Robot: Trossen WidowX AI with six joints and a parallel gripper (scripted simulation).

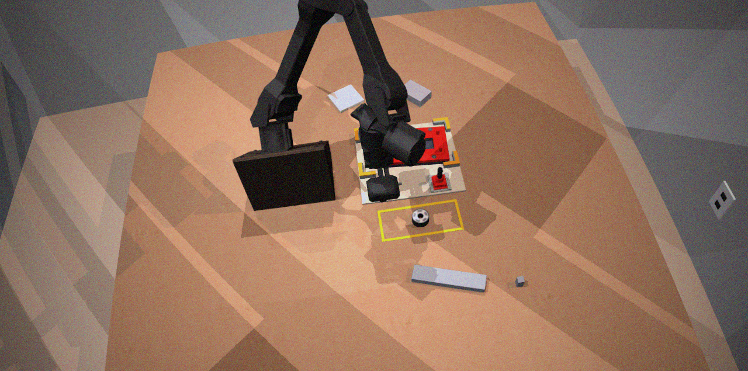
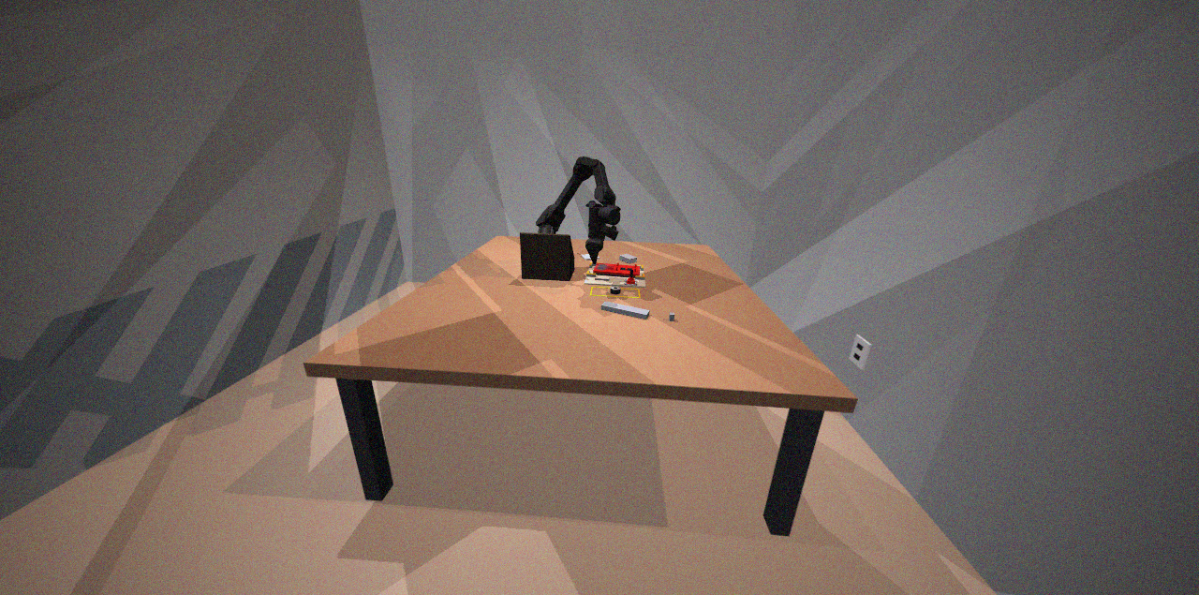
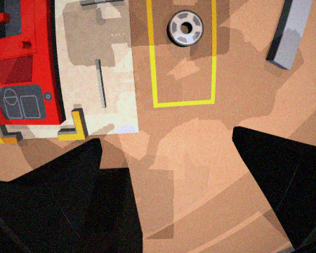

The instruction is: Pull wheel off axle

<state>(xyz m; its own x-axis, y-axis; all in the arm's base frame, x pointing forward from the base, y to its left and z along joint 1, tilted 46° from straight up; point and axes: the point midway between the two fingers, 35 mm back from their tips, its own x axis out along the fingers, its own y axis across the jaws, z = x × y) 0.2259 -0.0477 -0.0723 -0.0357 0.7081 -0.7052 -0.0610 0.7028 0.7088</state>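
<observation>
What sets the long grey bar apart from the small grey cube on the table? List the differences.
Shape: the long grey bar is a flat, stretched slab, while the small grey cube is compact and roughly equal on all sides.
Size: the bar is far larger than the cube.
Position: the bar lies nearer the yellow marked area holding the wheel; the cube sits beyond the bar's end.
Both are grey, lie on the table, and are untouched by the open pincer.
</observation>
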